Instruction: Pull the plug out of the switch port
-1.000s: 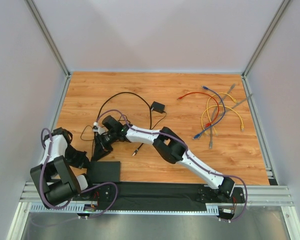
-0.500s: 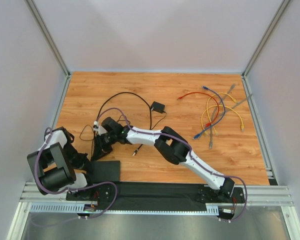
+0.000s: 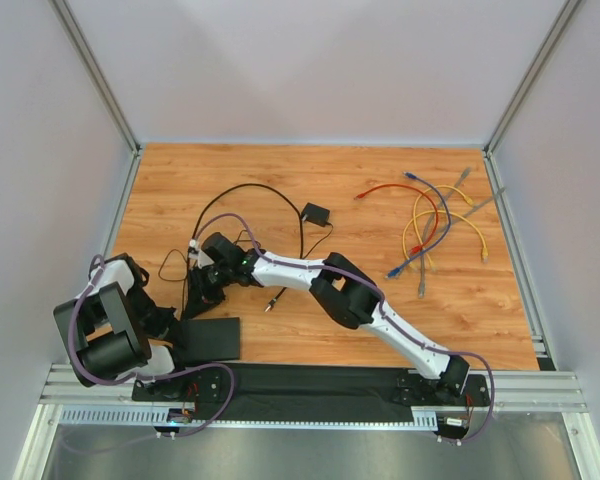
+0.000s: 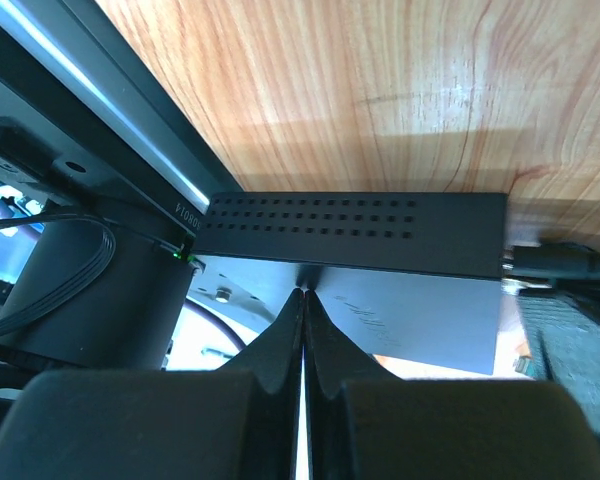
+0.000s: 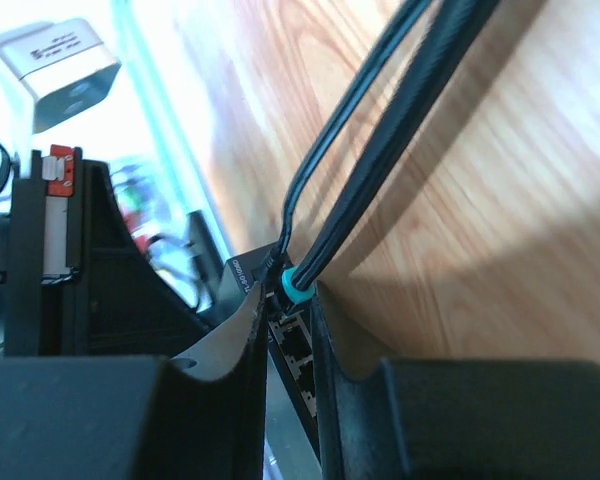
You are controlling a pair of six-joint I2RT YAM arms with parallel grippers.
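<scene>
At the near left corner of the counter (image 3: 280, 165), the switch port (image 3: 208, 339) is laid flat, close to the bases of the arms. Its row of sockets (image 5: 296, 347) is carried on the edge turned away from the bases. One socket towards the left end of that row is filled by the plug (image 5: 295, 288), which is marked by a teal boot. From the boot a thick black cable (image 5: 400, 110) is led up and away over the wood, with a thinner black cord seen alongside it. The neighbouring sockets are only partly visible between the fingers, so what they hold cannot be told.

The right end effector (image 5: 289, 296) is extended across the counter to that corner of the box and is closed on the plug. The teal boot is pinched between the two fingertips, directly against the socket face, so the plug is gripped while seated in the switch port.

The left end effector (image 4: 303, 296) is fully closed, its fingers pressed together with nothing between them. Its tips appear to be set on the edge where the vented side wall (image 4: 350, 235) of the box meets its flat top face. A black barrel connector (image 4: 555, 262) is seen at the right end of the box in the left wrist view.

Farther back, a small adapter block (image 3: 315, 214) is placed mid-counter with its thin cord looped to the left. A loose bundle of red, blue, yellow and grey patch cables (image 3: 435, 225) is spread at the far right, well apart from the box.
</scene>
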